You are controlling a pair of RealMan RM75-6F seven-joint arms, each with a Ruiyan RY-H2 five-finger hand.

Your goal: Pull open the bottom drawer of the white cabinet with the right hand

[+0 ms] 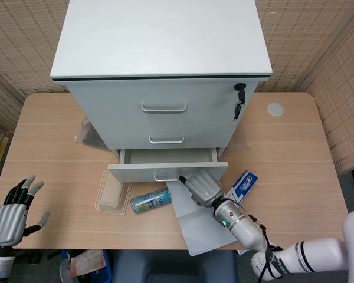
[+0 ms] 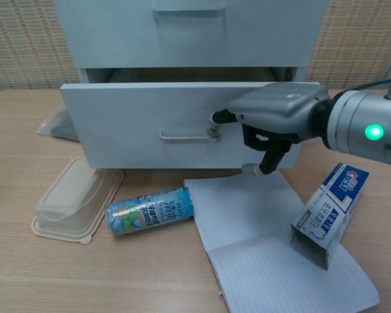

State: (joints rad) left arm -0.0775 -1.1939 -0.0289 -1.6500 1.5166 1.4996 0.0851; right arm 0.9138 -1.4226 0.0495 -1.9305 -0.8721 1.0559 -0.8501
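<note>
The white cabinet (image 1: 163,53) stands at the back of the table. Its bottom drawer (image 1: 165,171) (image 2: 143,130) is pulled partway out, showing a white, empty-looking inside in the head view. My right hand (image 1: 203,186) (image 2: 274,120) is at the right end of the drawer's handle (image 2: 186,135), one finger hooked on it and the others curled below. My left hand (image 1: 10,207) hangs off the table's front left edge with fingers spread and nothing in it.
In front of the drawer lie a beige lidded container (image 2: 72,199), a blue drink can (image 2: 151,210), an open notebook (image 2: 274,241) and a toothpaste box (image 2: 329,208). A plastic bag (image 1: 85,134) lies left of the cabinet, a white disc (image 1: 275,109) at the back right.
</note>
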